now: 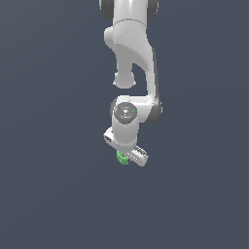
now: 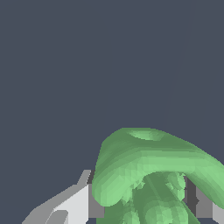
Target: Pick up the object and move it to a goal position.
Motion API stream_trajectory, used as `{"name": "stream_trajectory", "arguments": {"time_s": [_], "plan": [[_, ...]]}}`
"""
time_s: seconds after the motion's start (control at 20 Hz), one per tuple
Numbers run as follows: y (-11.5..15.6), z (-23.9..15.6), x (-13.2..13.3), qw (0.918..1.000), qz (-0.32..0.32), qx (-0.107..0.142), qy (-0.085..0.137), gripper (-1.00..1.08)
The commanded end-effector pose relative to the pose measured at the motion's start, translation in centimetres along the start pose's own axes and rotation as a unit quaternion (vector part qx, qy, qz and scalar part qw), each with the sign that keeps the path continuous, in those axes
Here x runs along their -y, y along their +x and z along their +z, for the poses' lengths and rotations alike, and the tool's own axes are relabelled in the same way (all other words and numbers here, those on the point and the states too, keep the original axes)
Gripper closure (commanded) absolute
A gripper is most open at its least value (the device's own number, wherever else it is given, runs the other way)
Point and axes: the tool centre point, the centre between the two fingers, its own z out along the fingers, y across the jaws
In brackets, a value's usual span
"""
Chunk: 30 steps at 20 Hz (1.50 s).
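— Below the white arm (image 1: 132, 58), what sits at the tip?

— At the tip hangs the gripper (image 1: 125, 151), and a small bright green piece, the object (image 1: 122, 158), shows just under its pale bar, touching it.

— Are the fingers closed on it?

— From the wrist view, yes: the green object (image 2: 148, 175) fills the space between the fingers (image 2: 70, 205), one grey-white finger on each side pressed against its knobbly body. A thick curled lobe arches over the top, with smaller bumps beneath.

— Where is it in the exterior view?

— Near the middle, a little below centre, against a plain dark blue-grey ground. Whether it rests on that surface or hangs above it, I cannot tell.
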Motion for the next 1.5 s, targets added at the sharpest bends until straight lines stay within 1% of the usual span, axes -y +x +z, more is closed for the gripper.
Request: {"name": "stream_trajectory", "arguments": {"time_s": [0.0, 0.25, 0.65, 1.45], "plan": [[-0.4, -1.1, -0.4, 1.0, 0.0, 0.0, 0.001, 1.08], [-1.7, -4.2, -1.4, 1.0, 0.0, 0.0, 0.001, 1.08], [-4.3, -10.7, -3.6, 1.0, 0.0, 0.0, 0.001, 1.08], [-9.9, -25.3, -8.3, 1.0, 0.001, 0.0, 0.0, 1.08]]}}
